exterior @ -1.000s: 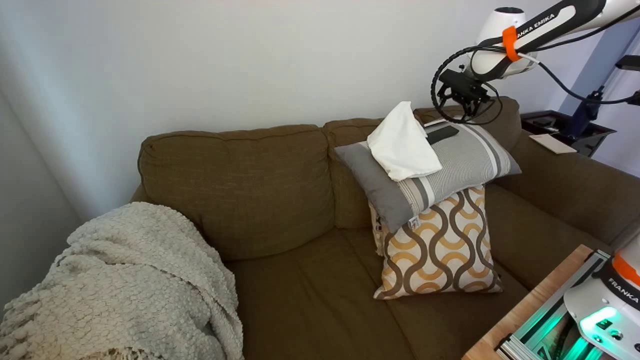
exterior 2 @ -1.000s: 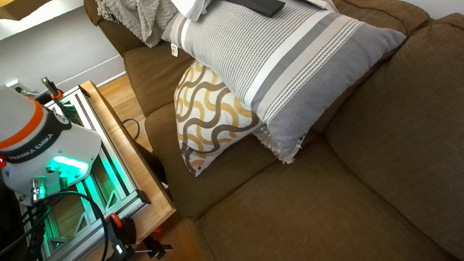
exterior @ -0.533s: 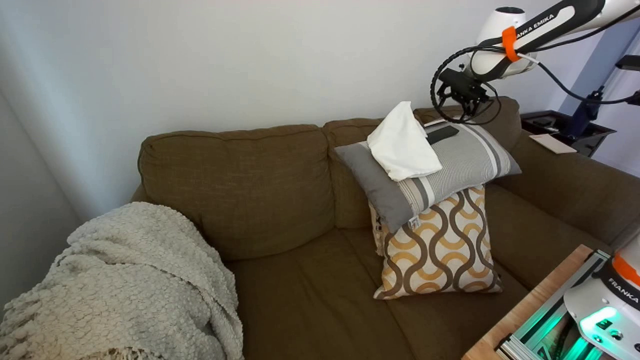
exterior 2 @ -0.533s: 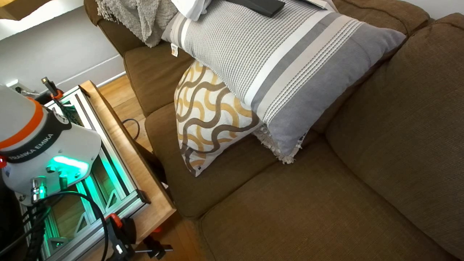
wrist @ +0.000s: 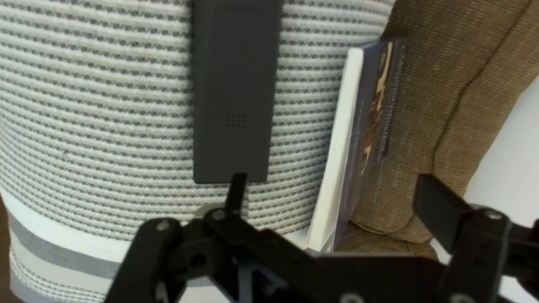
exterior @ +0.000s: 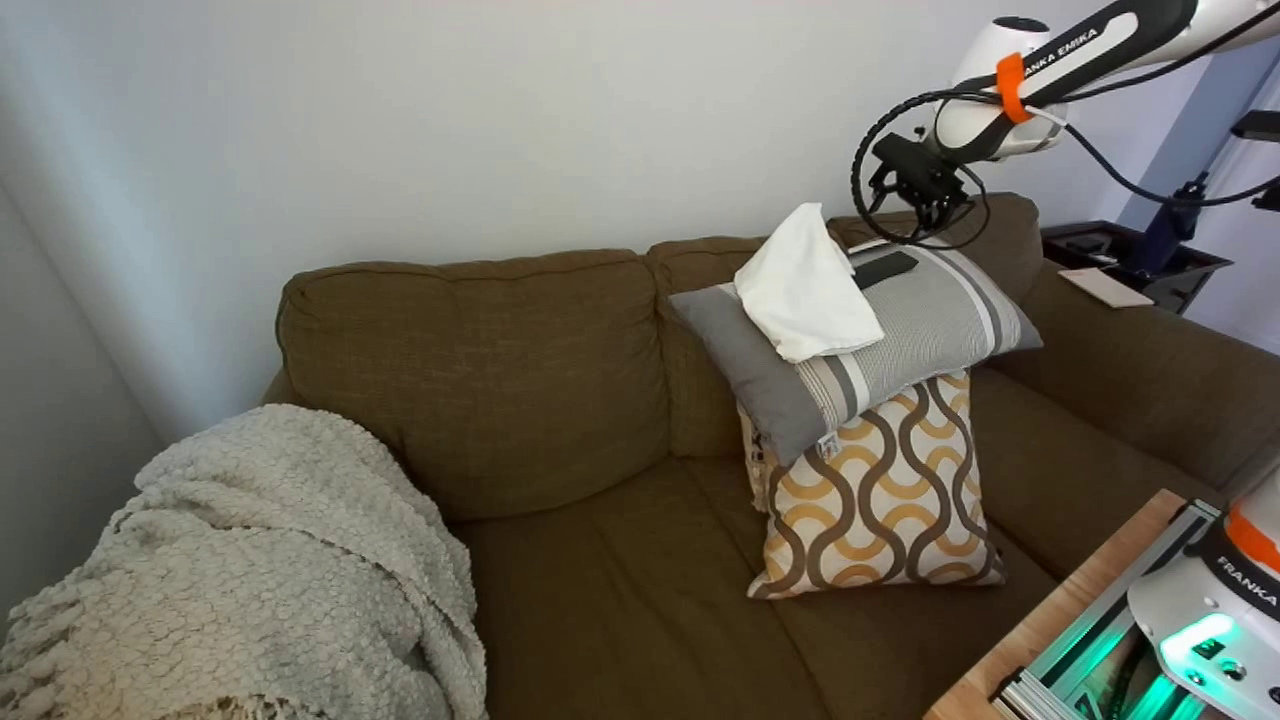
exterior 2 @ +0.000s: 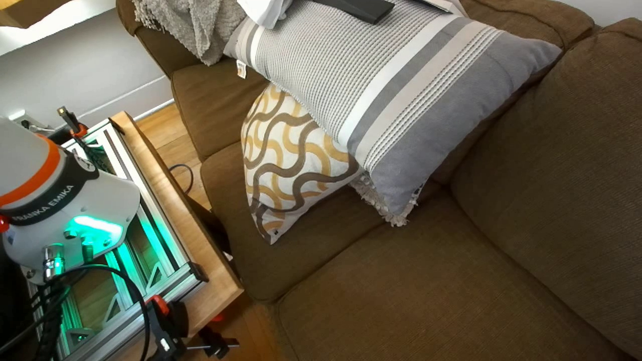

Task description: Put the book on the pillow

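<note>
Book (wrist: 358, 134) is on edge, tilted, below the gripper (wrist: 332, 185), between pillow (wrist: 105, 105) and sofa (wrist: 454, 84) back. Jaws are spread wide; in the wrist view the book lines up between the fingers, height gap unclear. Arm (exterior: 1090, 55) is stretched out, sloping down, gripper hanging fingers-down over the pillow's rear edge. Black bar (wrist: 233, 92) lies on the pillow, one fingertip overlapping its end in view. White cloth (exterior: 808, 285) sits past the bar, farther from the gripper.

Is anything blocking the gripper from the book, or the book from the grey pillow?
Nothing visible stands between the open fingers and the book. On the grey pillow, a dark flat object lies beside the book, with a white cloth beyond it; both may crowd the landing.
</note>
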